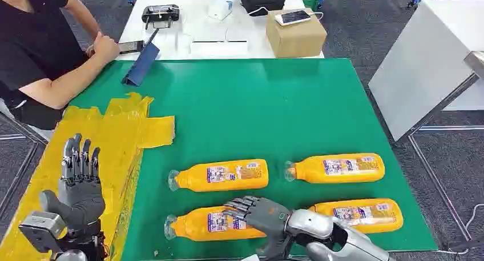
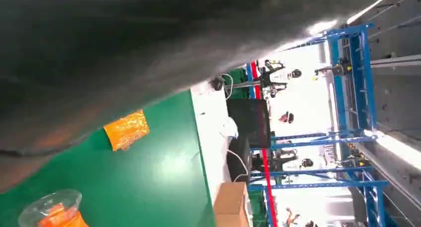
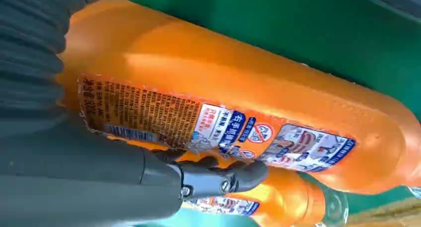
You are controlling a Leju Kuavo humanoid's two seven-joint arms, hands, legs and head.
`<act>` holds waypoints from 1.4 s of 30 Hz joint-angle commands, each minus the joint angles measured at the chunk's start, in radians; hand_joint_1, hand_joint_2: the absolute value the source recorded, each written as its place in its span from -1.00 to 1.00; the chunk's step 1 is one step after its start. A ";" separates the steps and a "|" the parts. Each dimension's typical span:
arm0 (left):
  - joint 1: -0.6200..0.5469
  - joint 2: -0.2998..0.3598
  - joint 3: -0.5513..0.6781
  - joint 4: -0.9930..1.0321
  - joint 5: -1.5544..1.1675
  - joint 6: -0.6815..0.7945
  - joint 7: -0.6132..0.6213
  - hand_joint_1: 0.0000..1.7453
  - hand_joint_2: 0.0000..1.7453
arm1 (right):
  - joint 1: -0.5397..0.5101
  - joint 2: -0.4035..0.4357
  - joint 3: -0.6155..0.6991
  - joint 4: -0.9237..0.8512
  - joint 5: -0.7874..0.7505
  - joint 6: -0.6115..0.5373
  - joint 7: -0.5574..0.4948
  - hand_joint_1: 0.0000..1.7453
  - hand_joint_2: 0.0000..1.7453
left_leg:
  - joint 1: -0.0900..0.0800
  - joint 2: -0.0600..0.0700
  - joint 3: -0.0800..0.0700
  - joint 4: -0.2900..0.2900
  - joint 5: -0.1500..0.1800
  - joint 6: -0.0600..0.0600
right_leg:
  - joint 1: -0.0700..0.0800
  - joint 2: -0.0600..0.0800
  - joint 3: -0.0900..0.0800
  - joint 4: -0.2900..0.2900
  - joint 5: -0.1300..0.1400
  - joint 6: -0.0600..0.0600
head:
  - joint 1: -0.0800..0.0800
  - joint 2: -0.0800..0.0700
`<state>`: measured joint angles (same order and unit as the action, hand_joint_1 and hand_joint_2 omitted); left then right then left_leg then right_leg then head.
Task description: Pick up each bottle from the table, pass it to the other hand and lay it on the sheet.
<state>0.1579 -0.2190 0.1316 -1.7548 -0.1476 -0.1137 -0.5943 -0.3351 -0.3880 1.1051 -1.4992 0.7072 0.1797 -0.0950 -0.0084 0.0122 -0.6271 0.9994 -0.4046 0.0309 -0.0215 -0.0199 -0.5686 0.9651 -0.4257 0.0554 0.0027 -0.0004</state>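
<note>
Here, the right hand rests curled over a near-edge bottle on the green desk; the left hand hovers spread above the yellow sheet.

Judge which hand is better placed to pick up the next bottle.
Right. The right hand already lies over the near-left bottle on the green table, while the left hand is raised, open, over the yellow sheet.

Glossy plastic bottles, crinkled yellow sheet
</note>
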 commanded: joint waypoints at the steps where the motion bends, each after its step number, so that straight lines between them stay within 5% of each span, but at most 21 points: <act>1: -0.019 0.000 0.015 0.037 0.005 -0.002 0.000 -1.00 -1.00 | -0.058 -0.038 0.074 0.028 -0.021 0.029 0.000 -1.00 1.00 | 0.001 -0.001 0.003 0.000 -0.001 -0.002 | 0.000 0.001 0.003 0.000 -0.001 -0.002 | 0.000 0.000; 5: -0.032 0.006 0.004 0.055 0.015 -0.002 -0.001 -1.00 -1.00 | -0.113 -0.088 0.135 0.020 -0.074 0.083 0.011 -1.00 1.00 | 0.000 -0.001 0.002 0.000 -0.001 -0.001 | 0.000 0.001 0.002 0.000 -0.001 -0.002 | 0.000 0.000; 6: -0.039 0.009 -0.005 0.065 0.018 -0.003 -0.001 -1.00 -1.00 | -0.139 -0.104 0.159 0.022 -0.099 0.112 0.013 -0.54 1.00 | 0.001 -0.001 0.003 0.000 -0.001 -0.002 | 0.000 0.001 0.003 0.000 -0.001 -0.002 | 0.000 0.000; 7: -0.043 0.012 -0.011 0.071 0.022 -0.001 0.000 -1.00 -1.00 | -0.154 -0.112 0.175 0.025 -0.127 0.123 0.018 1.00 1.00 | 0.000 -0.001 0.002 0.000 0.000 -0.001 | 0.000 0.000 0.002 0.000 -0.001 -0.002 | 0.000 0.000; 16: -0.049 0.020 -0.044 0.082 0.034 0.013 0.005 -1.00 -1.00 | -0.159 -0.088 0.227 0.094 -0.154 0.113 0.042 1.00 1.00 | 0.001 -0.002 0.005 -0.001 -0.001 -0.002 | 0.000 0.000 0.005 -0.002 -0.001 -0.002 | 0.000 0.000; 23: -0.038 0.020 -0.047 0.081 0.042 0.022 0.006 -1.00 -1.00 | -0.155 -0.171 0.235 0.007 -0.177 0.114 0.062 1.00 1.00 | 0.001 -0.004 0.006 -0.001 -0.001 -0.002 | 0.000 -0.001 0.006 -0.001 -0.001 -0.003 | 0.000 0.000; 32: -0.038 0.020 -0.047 0.080 0.043 0.022 0.006 -1.00 -1.00 | -0.153 -0.171 0.236 0.004 -0.179 0.112 0.066 1.00 1.00 | 0.001 -0.002 0.006 0.000 -0.001 -0.002 | 0.000 0.000 0.005 -0.001 -0.001 -0.003 | 0.000 0.000; 36: -0.025 0.018 -0.048 0.066 0.047 0.031 0.006 -1.00 -1.00 | -0.067 -0.191 0.198 -0.021 -0.184 0.047 0.086 1.00 1.00 | 0.000 -0.003 0.005 -0.001 0.000 -0.001 | 0.000 -0.002 0.004 -0.002 -0.001 -0.002 | 0.000 0.000; 38: -0.016 0.015 -0.046 0.054 0.052 0.039 0.008 -1.00 -1.00 | 0.008 -0.149 0.155 0.012 -0.160 -0.019 0.088 1.00 1.00 | 0.002 -0.006 0.008 -0.001 -0.001 -0.002 | 0.001 -0.003 0.006 -0.003 -0.002 -0.003 | 0.000 0.000; 42: -0.034 -0.012 -0.032 0.042 0.088 0.098 0.005 -1.00 -1.00 | 0.028 0.166 0.034 0.286 -0.161 -0.127 0.067 1.00 1.00 | 0.003 0.003 0.010 -0.003 -0.002 -0.004 | 0.003 0.005 0.000 -0.005 0.000 -0.004 | 0.000 0.000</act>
<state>0.1460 -0.2182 0.0923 -1.7277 -0.0939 -0.0790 -0.5879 -0.4115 -0.5388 1.2563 -1.5359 0.5406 0.1566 -0.0096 -0.0084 0.0117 -0.6233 0.9990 -0.4068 0.0296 -0.0212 -0.0199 -0.5636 0.9645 -0.4270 0.0553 0.0030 -0.0004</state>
